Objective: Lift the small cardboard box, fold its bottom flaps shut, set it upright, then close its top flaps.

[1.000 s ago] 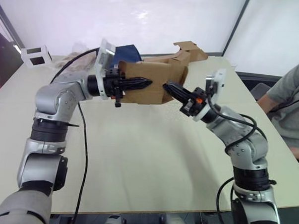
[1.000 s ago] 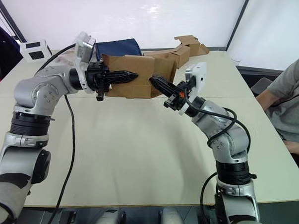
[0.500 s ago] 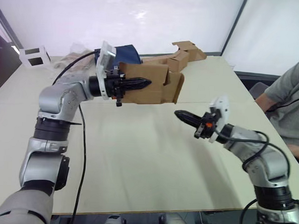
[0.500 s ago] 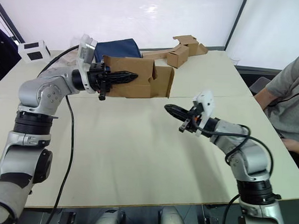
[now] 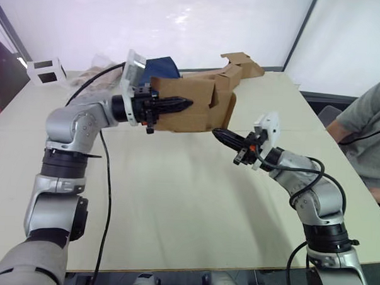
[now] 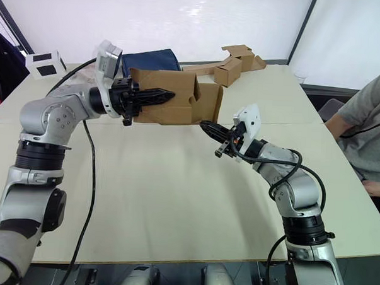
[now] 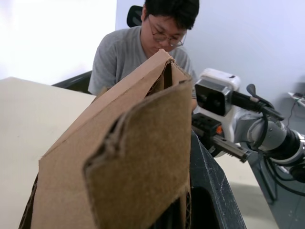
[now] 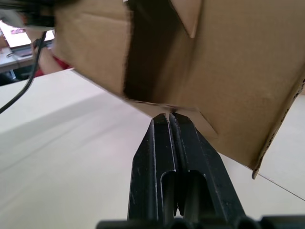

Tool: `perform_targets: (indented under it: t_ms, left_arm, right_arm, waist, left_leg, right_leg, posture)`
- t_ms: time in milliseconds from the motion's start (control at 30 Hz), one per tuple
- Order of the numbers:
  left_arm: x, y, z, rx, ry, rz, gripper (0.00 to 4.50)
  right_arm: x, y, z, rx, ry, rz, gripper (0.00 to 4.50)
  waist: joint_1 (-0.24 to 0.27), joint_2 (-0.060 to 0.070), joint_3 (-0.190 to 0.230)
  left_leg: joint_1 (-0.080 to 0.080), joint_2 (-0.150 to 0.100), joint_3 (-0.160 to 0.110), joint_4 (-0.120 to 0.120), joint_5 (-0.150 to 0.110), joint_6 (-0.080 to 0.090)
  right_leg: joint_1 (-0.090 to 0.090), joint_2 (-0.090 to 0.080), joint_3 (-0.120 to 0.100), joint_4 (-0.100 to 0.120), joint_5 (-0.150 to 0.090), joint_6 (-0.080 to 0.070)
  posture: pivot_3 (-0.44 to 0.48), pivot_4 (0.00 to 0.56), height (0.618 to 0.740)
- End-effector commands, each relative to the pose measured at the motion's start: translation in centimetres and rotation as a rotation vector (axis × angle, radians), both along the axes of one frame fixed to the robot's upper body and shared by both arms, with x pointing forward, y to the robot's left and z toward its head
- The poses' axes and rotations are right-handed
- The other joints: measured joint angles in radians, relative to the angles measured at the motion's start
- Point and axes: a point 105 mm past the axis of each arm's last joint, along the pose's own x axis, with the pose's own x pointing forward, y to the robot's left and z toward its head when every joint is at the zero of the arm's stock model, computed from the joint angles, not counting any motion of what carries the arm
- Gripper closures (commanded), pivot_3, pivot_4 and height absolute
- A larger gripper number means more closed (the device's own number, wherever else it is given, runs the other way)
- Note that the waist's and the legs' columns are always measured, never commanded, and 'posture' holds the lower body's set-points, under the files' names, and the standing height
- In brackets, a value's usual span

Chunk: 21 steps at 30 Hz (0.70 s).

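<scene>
**Box held in the air, right pincer at its lower edge**

Nearest the camera, the pale counter (image 5: 174, 205) is bare across its front half. Above it, toward 3 o'clock, the right pincer (image 5: 217, 133) reaches in with its 2 black fingers pressed together, tips pointing toward 10 o'clock. In the right wrist view those fingers (image 8: 164, 143) lie flat against each other, and their tips sit at the lower edge of the cardboard, at a small flap that hangs down there.

Further in, the small cardboard box (image 5: 194, 108) hangs clear of the counter, at about 12 o'clock from the middle of the scene. The left pincer (image 5: 179, 105) is clamped on its wall from the 9 o'clock side, fingers lying along the brown face. The box's end toward 3 o'clock is open, with a side flap (image 5: 226, 112) standing outward.

Beyond the box, at the far edge of the counter, lie a dark blue bag (image 6: 149, 57), a second brown box joined to a long cardboard strip (image 6: 234, 63) at 1 o'clock, and a white box with black windows (image 5: 45, 70) at 10 o'clock. A person in a grey shirt (image 5: 370, 125) sits off the counter at 3 o'clock.
</scene>
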Motion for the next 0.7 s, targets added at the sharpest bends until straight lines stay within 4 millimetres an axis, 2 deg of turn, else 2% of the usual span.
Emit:
perform_targets:
  t_ms: [33,467,700]
  left_arm:
    - [-0.8,0.2,1.3,-0.024,-0.051,-0.014,4.50]
    - [-1.3,-0.1,1.1,-0.017,-0.043,-0.032,4.50]
    - [-1.0,0.0,1.2,-0.019,-0.060,-0.012,4.50]
  right_arm:
    - [-0.1,0.5,2.1,0.056,-0.070,0.027,4.47]
    - [-0.9,2.5,3.1,0.143,-0.061,0.131,4.47]
    - [-0.9,2.8,3.4,0.134,-0.071,0.142,4.47]
  waist:
    - [0.000,0.000,0.000]
    - [-0.001,0.000,0.000]
    - [0.000,0.000,0.000]
  left_leg:
    - [0.000,0.000,0.000,0.000,0.000,0.000]
    - [0.000,0.000,0.000,0.000,0.000,-0.001]
    - [0.000,0.000,0.000,0.000,0.001,-0.001]
  right_leg:
    - [0.000,0.000,0.000,0.000,0.000,0.000]
    - [0.000,0.000,0.000,0.000,0.000,0.000]
    - [0.000,0.000,0.000,0.000,0.000,0.000]
  posture:
    - [0.000,0.150,0.740]
    - [0.000,0.150,0.740]
    - [0.000,0.150,0.740]
